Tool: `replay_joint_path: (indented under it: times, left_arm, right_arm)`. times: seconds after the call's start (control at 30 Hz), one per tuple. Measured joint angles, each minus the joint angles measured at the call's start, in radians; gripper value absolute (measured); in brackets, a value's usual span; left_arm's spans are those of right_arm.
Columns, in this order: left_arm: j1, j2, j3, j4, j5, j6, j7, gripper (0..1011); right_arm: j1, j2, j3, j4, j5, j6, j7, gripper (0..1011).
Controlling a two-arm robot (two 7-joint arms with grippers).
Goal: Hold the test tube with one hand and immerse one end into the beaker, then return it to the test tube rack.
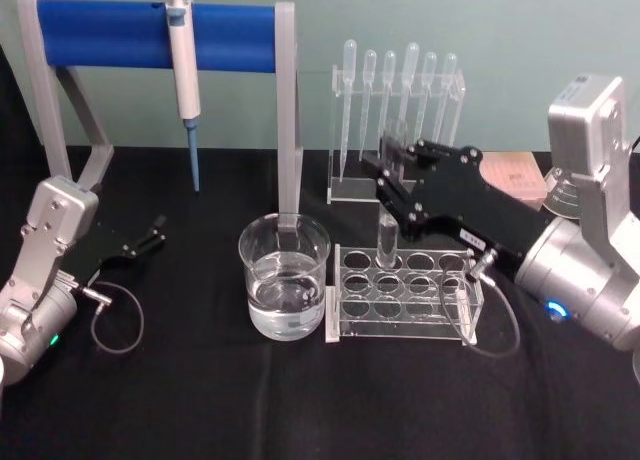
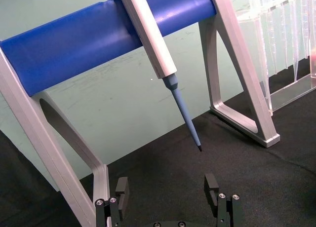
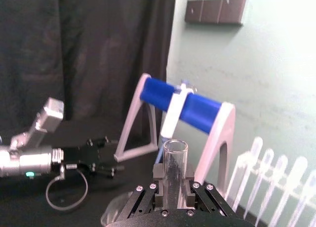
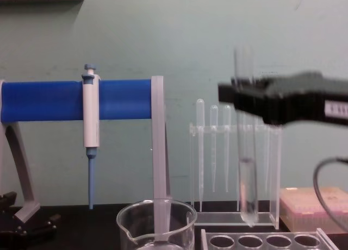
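One test tube (image 4: 246, 152) hangs upright in our right claw (image 1: 392, 175), whose fingers are clamped on its upper part; its rounded bottom sits just above the clear rack (image 1: 405, 292), free of the holes. We see open air between tube and beaker (image 1: 284, 276), which stands left of the rack on the bench (image 1: 180, 400). Our left claw (image 1: 150, 235) rests spread and empty, well left of the beaker.
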Motion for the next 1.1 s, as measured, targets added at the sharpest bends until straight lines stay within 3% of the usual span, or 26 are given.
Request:
replay_joint_path:
  times: [0.4, 1.1]
  left_arm:
    - [0.0, 0.0, 0.0, 0.0, 0.0, 0.0, 0.0, 1000]
    - [0.0, 0.0, 0.0, 0.0, 0.0, 0.0, 0.0, 1000]
  right_arm:
    - [-0.012, -0.03, -0.008, 0.098, -0.018, -0.071, 0.02, 224]
    - [-0.007, -0.068, 0.0, 0.202, -0.039, -0.122, 0.034, 224]
